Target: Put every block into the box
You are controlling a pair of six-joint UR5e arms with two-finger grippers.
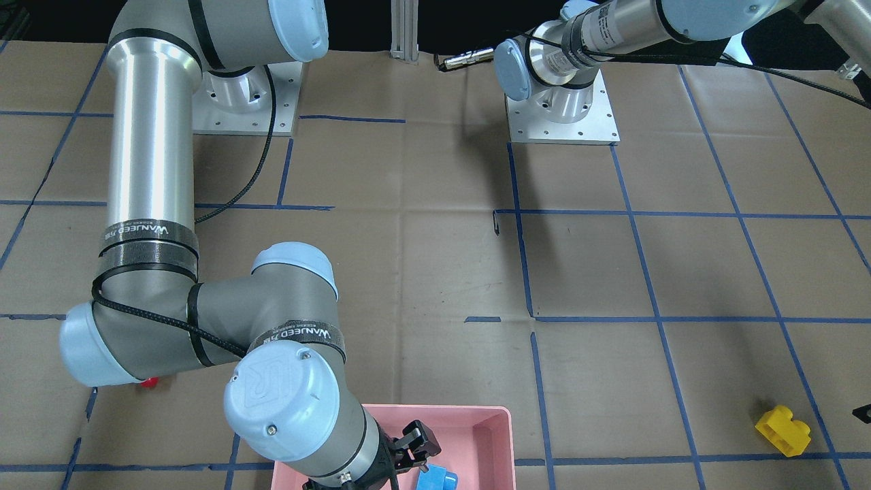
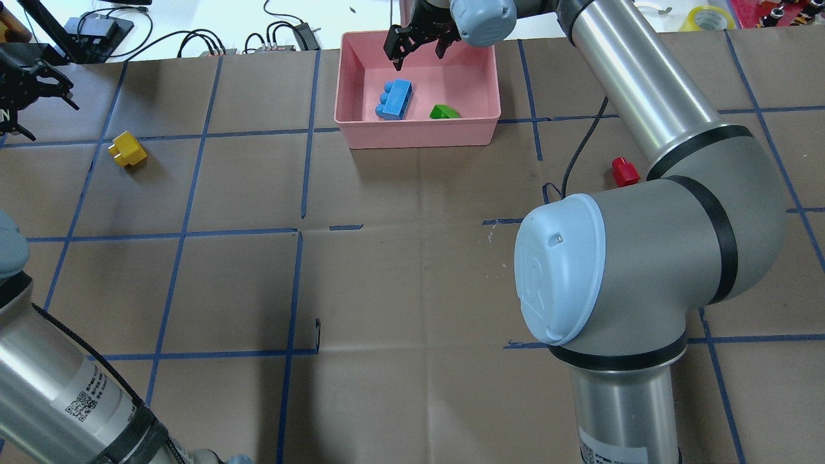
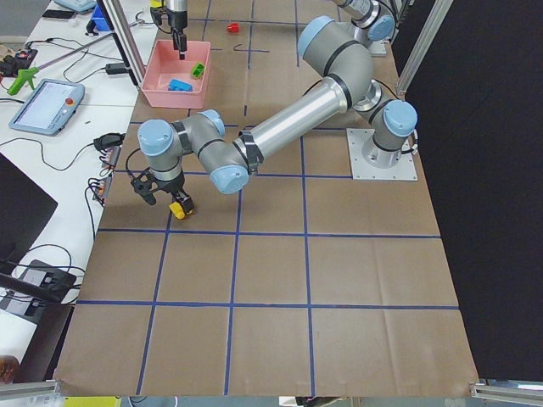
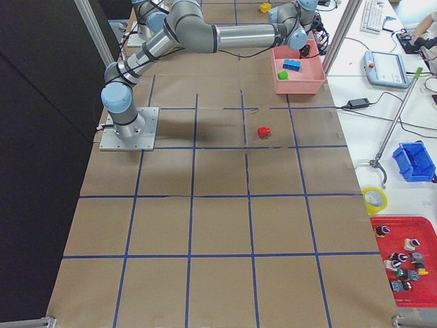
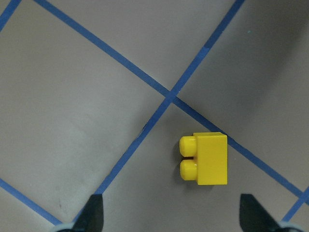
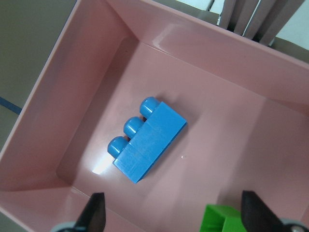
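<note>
Nearest the robot, on its right side of the table (image 2: 387, 290), the red block (image 2: 624, 171) is sitting alone, well apart from the box. Slightly farther out, on the left side, the yellow block (image 5: 207, 158) is lying on its side just beside a crossing of blue tape lines (image 5: 169, 99), its two studs pointing sideways. The left gripper (image 5: 174, 217) is hanging near it with its fingers spread wide and nothing between them, and it is not touching the block.

Farthest out, at the table's far edge, the box (image 2: 419, 134) is resting flat. Two blocks are lying inside it. The blue block (image 2: 394, 100) is tipped on its side toward the middle of the floor, with its three studs pointing sideways. The green block (image 2: 445, 113) is lying just beside the near wall, apart from the blue one. Above the far part of the box, the right gripper (image 2: 419, 59) is hovering with its fingers parted, holding nothing and clear of both blocks.
</note>
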